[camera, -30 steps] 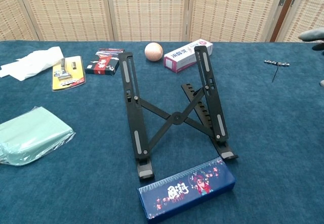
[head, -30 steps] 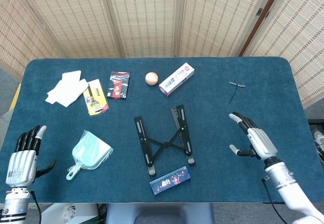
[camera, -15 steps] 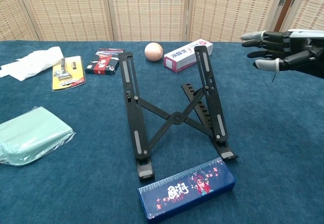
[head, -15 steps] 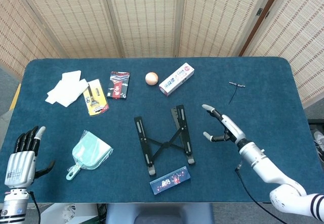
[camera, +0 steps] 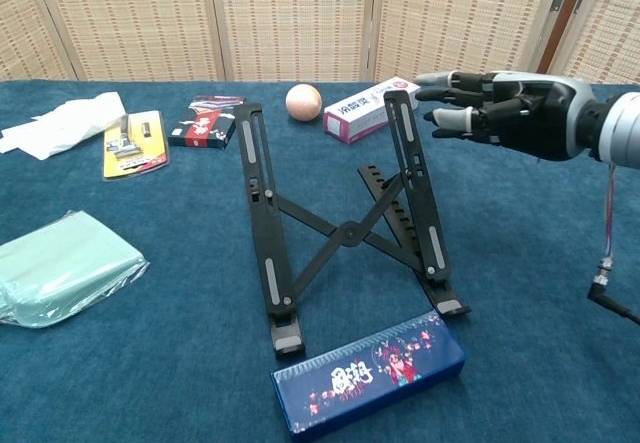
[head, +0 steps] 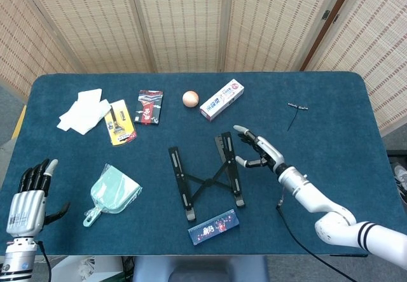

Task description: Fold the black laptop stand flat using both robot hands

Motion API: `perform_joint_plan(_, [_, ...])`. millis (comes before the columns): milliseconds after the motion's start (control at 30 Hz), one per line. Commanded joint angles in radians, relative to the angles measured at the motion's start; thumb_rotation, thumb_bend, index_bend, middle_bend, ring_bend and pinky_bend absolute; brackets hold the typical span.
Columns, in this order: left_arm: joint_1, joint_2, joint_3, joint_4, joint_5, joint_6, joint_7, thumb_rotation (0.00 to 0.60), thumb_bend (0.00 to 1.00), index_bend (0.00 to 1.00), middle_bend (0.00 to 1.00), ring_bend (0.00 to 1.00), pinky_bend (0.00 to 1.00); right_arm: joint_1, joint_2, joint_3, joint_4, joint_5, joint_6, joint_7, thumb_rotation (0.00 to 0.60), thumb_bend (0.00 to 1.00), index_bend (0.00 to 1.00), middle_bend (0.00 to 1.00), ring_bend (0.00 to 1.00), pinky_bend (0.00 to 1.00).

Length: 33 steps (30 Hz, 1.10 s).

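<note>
The black laptop stand (head: 206, 177) (camera: 340, 225) stands propped open mid-table, its two rails joined by a crossed brace. My right hand (head: 257, 149) (camera: 495, 108) hovers just right of the stand's right rail, near its raised top end, fingers spread and holding nothing, a small gap from the rail. My left hand (head: 28, 196) hovers over the table's near left corner, fingers extended and apart, far from the stand; the chest view does not show it.
A blue patterned box (head: 214, 226) (camera: 368, 371) lies just in front of the stand's feet. A mint dustpan (head: 113, 193), white cloth (head: 82, 111), yellow and black packets, an orange ball (head: 190, 98), a white box (head: 222, 100) and a small metal tool (head: 295, 109) lie around.
My right hand has swept left from the table's right side to just beside the stand's right rail. The left hand and the stand have not moved.
</note>
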Motion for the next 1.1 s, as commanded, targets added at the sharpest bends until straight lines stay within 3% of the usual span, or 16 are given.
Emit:
perform_joint_plan(33, [0.000, 0.000, 0.000, -0.001, -0.001, -0.001, 0.001, 0.600, 0.21, 0.03, 0.03, 0.02, 0.00, 0.030, -0.032, -0.003, 0.034, -0.018, -0.006, 0.051, 0.600, 0.27, 0.00, 0.07, 0.00, 0.00])
perform_joint_plan(167, [-0.001, -0.001, 0.000, 0.000, -0.001, -0.003, 0.004, 0.600, 0.21, 0.03, 0.04, 0.02, 0.00, 0.057, -0.056, -0.009, 0.062, -0.030, -0.010, 0.100, 0.600, 0.27, 0.00, 0.11, 0.00, 0.02])
perform_joint_plan(267, [-0.001, -0.001, 0.000, 0.001, -0.002, -0.002, 0.004, 0.600, 0.21, 0.03, 0.04, 0.02, 0.00, 0.069, -0.070, -0.016, 0.076, -0.042, 0.000, 0.121, 0.600, 0.30, 0.00, 0.15, 0.01, 0.09])
perform_joint_plan(533, [0.002, 0.002, 0.002, 0.002, -0.002, -0.003, 0.001, 0.600, 0.21, 0.03, 0.03, 0.02, 0.00, 0.074, -0.078, -0.043, 0.071, -0.077, 0.062, 0.239, 0.600, 0.34, 0.07, 0.27, 0.14, 0.28])
perform_joint_plan(800, [0.008, 0.006, 0.005, -0.002, 0.006, 0.007, -0.006, 0.600, 0.21, 0.03, 0.03, 0.02, 0.00, 0.056, 0.001, -0.127, -0.011, -0.213, 0.212, 0.309, 0.600, 0.34, 0.09, 0.30, 0.19, 0.31])
perform_joint_plan(1100, [0.005, 0.000, 0.007, 0.000, 0.009, -0.002, 0.003, 0.600, 0.21, 0.03, 0.03, 0.02, 0.00, 0.006, 0.130, -0.249, -0.147, -0.322, 0.355, 0.221, 0.600, 0.34, 0.09, 0.29, 0.19, 0.31])
